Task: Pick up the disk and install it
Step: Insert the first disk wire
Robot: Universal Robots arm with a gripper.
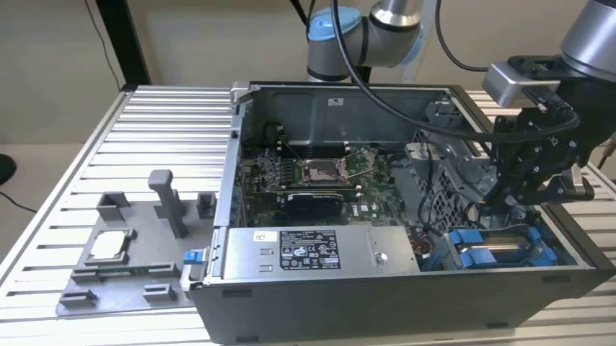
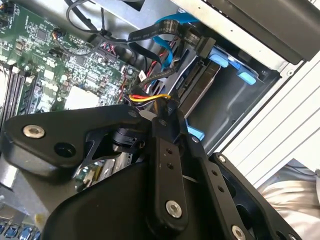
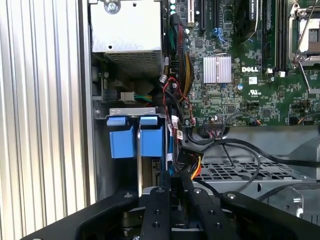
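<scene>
Exterior view: open computer case (image 1: 288, 303) on a slatted table (image 1: 164, 122). The gripper (image 1: 508, 194) hangs low at the case's right end, just above the drive bay, where blue bracket tabs (image 1: 481, 249) show at the near right corner. The disk seems to sit in that bay already; its metal body is visible here.

Second wrist view: the gripper fingers (image 2: 167, 150) reach toward the disk (image 2: 200, 92), a silver slab on edge between blue tabs, cables (image 2: 150, 97) crowding close.

First wrist view: fingers (image 3: 172, 200) close together near the bracket.

Cannot tell whether the jaws pinch the disk or stand free. Judgement: keep the push square to the bay, clear of the cables.
</scene>
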